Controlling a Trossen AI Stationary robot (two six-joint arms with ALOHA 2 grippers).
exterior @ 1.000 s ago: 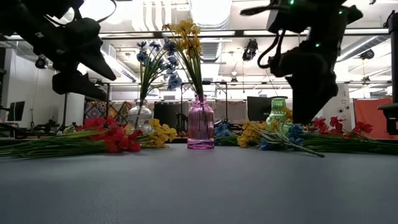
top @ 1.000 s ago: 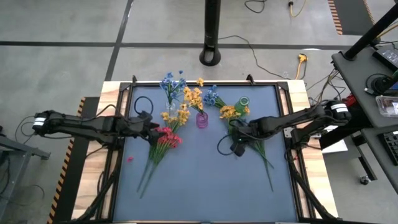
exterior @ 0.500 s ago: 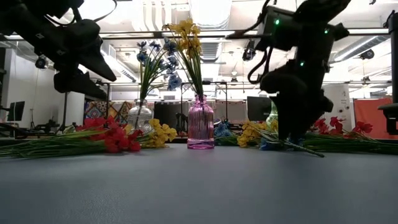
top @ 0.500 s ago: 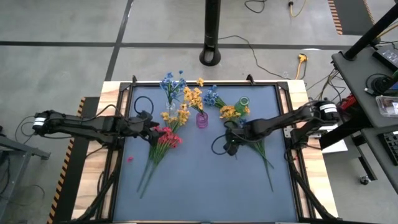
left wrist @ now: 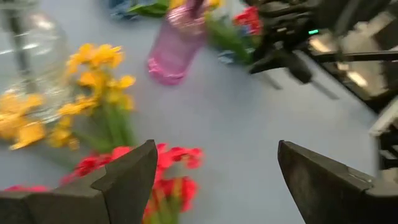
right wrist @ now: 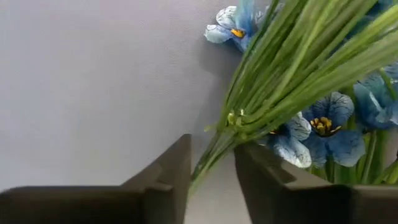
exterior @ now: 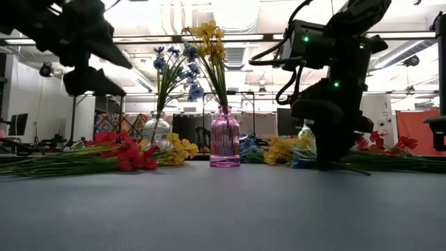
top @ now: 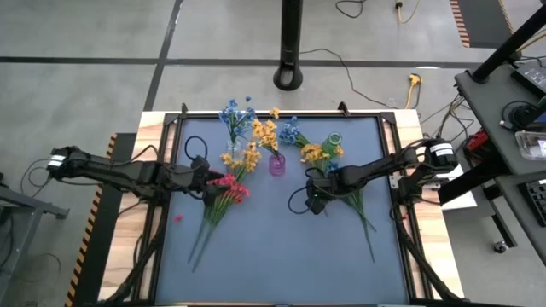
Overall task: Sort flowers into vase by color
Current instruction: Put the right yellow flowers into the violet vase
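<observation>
The right pincer is low over the surface, its fingers drawn close around a bundle of green stems; whether they actually pinch the stems cannot be told. Blue flowers lie just beyond its fingertips, on the stems' far side. The left pincer hangs released above the surface, jaws wide apart, with red flowers lying right under and just ahead of it and loose yellow flowers a little further ahead. Beyond those, between the two pincers, stands a pink vase holding yellow blooms, and nearer the left pincer a clear vase holds blue ones. A green vase stands just past the right pincer, with more yellow sprigs lying beside it
</observation>
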